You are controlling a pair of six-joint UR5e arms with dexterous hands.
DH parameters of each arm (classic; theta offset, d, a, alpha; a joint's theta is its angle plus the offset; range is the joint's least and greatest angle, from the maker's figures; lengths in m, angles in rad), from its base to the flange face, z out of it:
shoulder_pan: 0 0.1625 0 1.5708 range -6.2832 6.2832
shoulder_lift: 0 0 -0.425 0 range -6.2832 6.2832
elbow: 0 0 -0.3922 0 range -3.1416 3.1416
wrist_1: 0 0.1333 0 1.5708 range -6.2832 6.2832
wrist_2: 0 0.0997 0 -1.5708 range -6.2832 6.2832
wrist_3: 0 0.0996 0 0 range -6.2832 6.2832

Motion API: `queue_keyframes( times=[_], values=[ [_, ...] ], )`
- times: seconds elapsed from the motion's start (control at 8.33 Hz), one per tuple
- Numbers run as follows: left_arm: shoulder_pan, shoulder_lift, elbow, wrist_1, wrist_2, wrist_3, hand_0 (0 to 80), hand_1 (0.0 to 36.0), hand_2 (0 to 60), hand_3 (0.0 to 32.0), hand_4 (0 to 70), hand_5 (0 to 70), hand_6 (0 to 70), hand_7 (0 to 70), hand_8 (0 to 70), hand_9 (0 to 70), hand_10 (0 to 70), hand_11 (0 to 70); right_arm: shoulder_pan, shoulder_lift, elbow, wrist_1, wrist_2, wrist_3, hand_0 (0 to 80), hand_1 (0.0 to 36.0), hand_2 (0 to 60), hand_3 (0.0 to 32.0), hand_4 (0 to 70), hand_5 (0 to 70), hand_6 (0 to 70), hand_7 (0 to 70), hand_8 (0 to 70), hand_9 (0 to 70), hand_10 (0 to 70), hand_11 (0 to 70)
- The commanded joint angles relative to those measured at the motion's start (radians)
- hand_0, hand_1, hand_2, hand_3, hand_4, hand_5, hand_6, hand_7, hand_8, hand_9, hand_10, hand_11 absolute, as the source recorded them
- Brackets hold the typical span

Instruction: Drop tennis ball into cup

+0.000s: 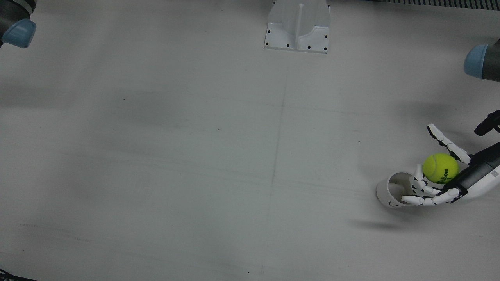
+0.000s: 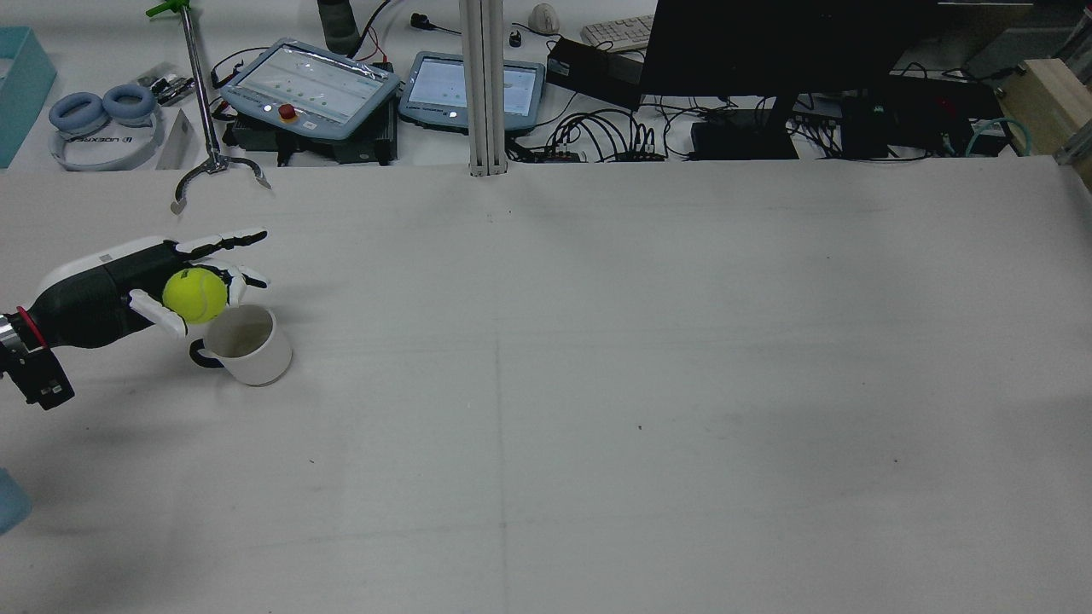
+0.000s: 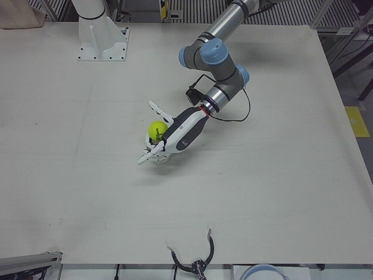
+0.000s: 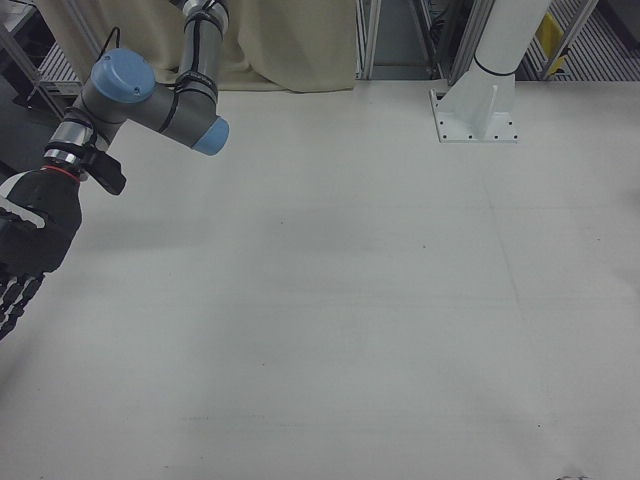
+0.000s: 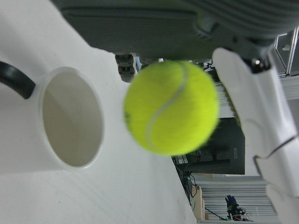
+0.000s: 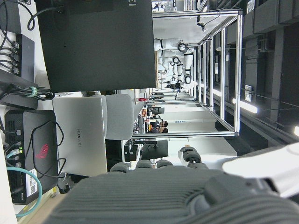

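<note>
A yellow-green tennis ball (image 1: 440, 168) is at the palm of my left hand (image 1: 449, 177), whose fingers are spread straight and not wrapped around it. In the left hand view the ball (image 5: 172, 107) is slightly blurred, with a thin gap between it and the palm. A white mug with a dark handle (image 2: 243, 344) stands upright on the table just beside and below the ball; its empty mouth shows in the left hand view (image 5: 70, 116). The fingers (image 1: 420, 193) reach over the cup's rim (image 1: 391, 191). My right hand (image 4: 25, 250) hangs at the table's far side, fingers extended, holding nothing.
A white arm pedestal (image 1: 297, 27) stands at the table's back middle. A bench beyond the table edge carries two tablets (image 2: 311, 85), cables and a claw tool on a stand (image 2: 213, 166). The wide white table (image 1: 234, 156) lies between the two arms.
</note>
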Motion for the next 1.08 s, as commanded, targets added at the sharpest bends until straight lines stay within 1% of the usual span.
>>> queue_keyframes(
  times=[0.0,0.12,0.24,0.36,0.48,0.6,0.72,0.84,0.96],
  values=[
    [0.004,-0.016,-0.001,0.016,0.002,-0.017,44.7,10.2,12.0,0.0,8.1,6.5,20.4,4.5,4.9,2.1,0.0,0.2,0.0,0.002,0.0,0.0,0.0,0.0,0.0,0.0,0.0,0.0,0.0,0.0,0.0,0.0,0.0,0.0,0.0,0.0],
    [0.004,-0.013,0.001,0.015,0.002,-0.017,43.9,9.7,13.6,0.0,7.2,7.5,26.1,2.8,5.9,1.8,0.0,0.0,0.0,0.0,0.0,0.0,0.0,0.0,0.0,0.0,0.0,0.0,0.0,0.0,0.0,0.0,0.0,0.0,0.0,0.0],
    [-0.001,-0.009,-0.008,0.014,0.004,-0.026,43.3,9.5,13.8,0.0,6.7,7.5,26.0,2.6,5.7,1.6,0.0,0.0,0.0,0.0,0.001,0.002,0.0,0.0,0.0,0.0,0.0,0.0,0.0,0.0,0.0,0.0,0.0,0.0,0.0,0.0],
    [-0.036,-0.001,-0.009,-0.002,0.017,-0.097,43.2,9.7,13.6,0.0,6.6,6.7,21.8,3.2,4.7,1.4,0.0,0.0,0.0,0.0,0.0,0.0,0.0,0.0,0.0,0.0,0.0,0.0,0.0,0.0,0.0,0.0,0.0,0.0,0.0,0.0],
    [-0.177,0.064,-0.012,-0.065,0.022,-0.112,43.2,9.8,13.7,0.0,6.2,6.7,21.4,3.0,4.6,1.4,0.0,0.0,0.0,0.0,0.0,0.0,0.0,0.0,0.0,0.0,0.0,0.0,0.0,0.0,0.0,0.0,0.0,0.0,0.0,0.0],
    [-0.265,0.11,-0.016,-0.099,0.021,-0.127,43.1,9.9,14.2,0.0,5.5,6.8,21.8,2.9,4.9,1.7,0.0,0.0,0.0,0.0,0.0,0.0,0.0,0.0,0.0,0.0,0.0,0.0,0.0,0.0,0.0,0.0,0.0,0.0,0.0,0.0],
    [-0.3,0.158,-0.041,-0.113,0.018,-0.168,43.9,10.6,13.0,0.0,5.0,5.9,15.9,3.6,4.0,2.0,0.0,0.6,0.0,0.0,0.0,0.0,0.0,0.0,0.0,0.0,0.0,0.0,0.0,0.0,0.0,0.0,0.0,0.0,0.0,0.0],
    [-0.391,0.183,-0.073,-0.105,0.018,-0.173,45.0,10.7,13.8,0.0,5.9,7.7,24.2,2.6,5.8,2.2,0.6,1.9,0.0,0.0,0.0,0.0,0.0,0.0,0.0,0.0,0.0,0.0,0.0,0.0,0.0,0.0,0.0,0.0,0.0,0.0],
    [-0.433,0.183,-0.081,-0.102,0.018,-0.173,45.5,11.5,11.0,0.0,1.6,6.4,15.8,1.0,4.3,2.2,0.0,0.1,0.0,0.0,0.0,0.0,0.0,0.0,0.0,0.0,0.0,0.0,0.0,0.0,0.0,0.0,0.0,0.0,0.0,0.0]
  ],
)
